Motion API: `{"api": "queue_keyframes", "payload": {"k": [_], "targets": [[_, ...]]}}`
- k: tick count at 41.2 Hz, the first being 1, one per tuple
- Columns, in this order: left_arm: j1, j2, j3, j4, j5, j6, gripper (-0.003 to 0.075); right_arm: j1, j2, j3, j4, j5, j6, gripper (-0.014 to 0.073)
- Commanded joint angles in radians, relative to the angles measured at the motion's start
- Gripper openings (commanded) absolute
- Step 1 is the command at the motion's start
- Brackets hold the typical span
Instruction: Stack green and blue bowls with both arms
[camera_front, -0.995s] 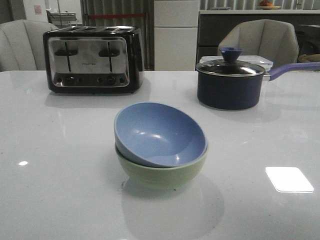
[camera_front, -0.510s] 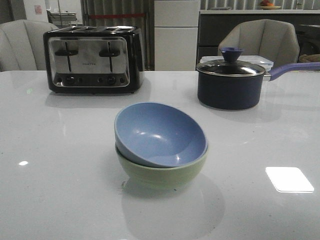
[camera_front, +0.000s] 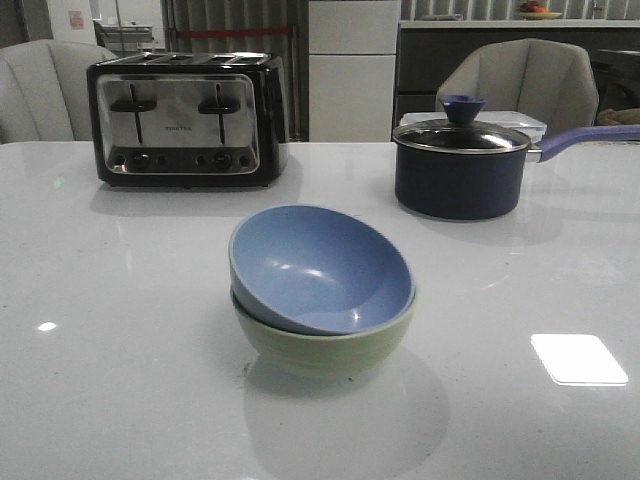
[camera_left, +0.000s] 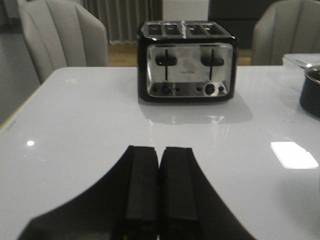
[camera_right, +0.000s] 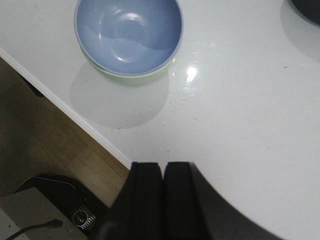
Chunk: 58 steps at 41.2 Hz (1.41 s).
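Note:
The blue bowl (camera_front: 320, 268) sits tilted inside the green bowl (camera_front: 322, 346) at the middle of the white table; the right wrist view shows the same pair, blue bowl (camera_right: 128, 32) over the green bowl (camera_right: 135, 77). No arm shows in the front view. My left gripper (camera_left: 159, 150) is shut with nothing between its fingers, held above the table and facing the toaster. My right gripper (camera_right: 162, 166) is also shut and empty, hanging over the table's edge well apart from the bowls.
A black and chrome toaster (camera_front: 183, 118) stands at the back left. A dark navy lidded saucepan (camera_front: 461, 165) with a long handle stands at the back right. Chairs (camera_front: 520, 82) stand behind the table. The table's edge (camera_right: 75, 117) and the wooden floor show beside the right gripper.

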Motion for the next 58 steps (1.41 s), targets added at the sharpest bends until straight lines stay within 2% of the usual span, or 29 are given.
{"api": "queue_keyframes", "payload": {"k": [1,16,21,58], "targets": [[0.030,-0.064,0.051,-0.012,-0.160,-0.006,0.0096,-0.009,-0.005,-0.027,0.004,-0.058,0.000,0.0053],[0.007,-0.100,0.226,-0.014,-0.357,-0.009,0.0096,-0.009,-0.005,-0.027,0.004,-0.057,0.000,0.0053],[-0.017,-0.100,0.226,-0.012,-0.366,-0.009,0.0096,-0.009,-0.005,-0.027,0.004,-0.058,0.000,0.0053],[-0.018,-0.100,0.226,-0.006,-0.395,-0.009,0.0096,-0.009,-0.005,-0.027,0.004,-0.057,0.000,0.0053]]}}
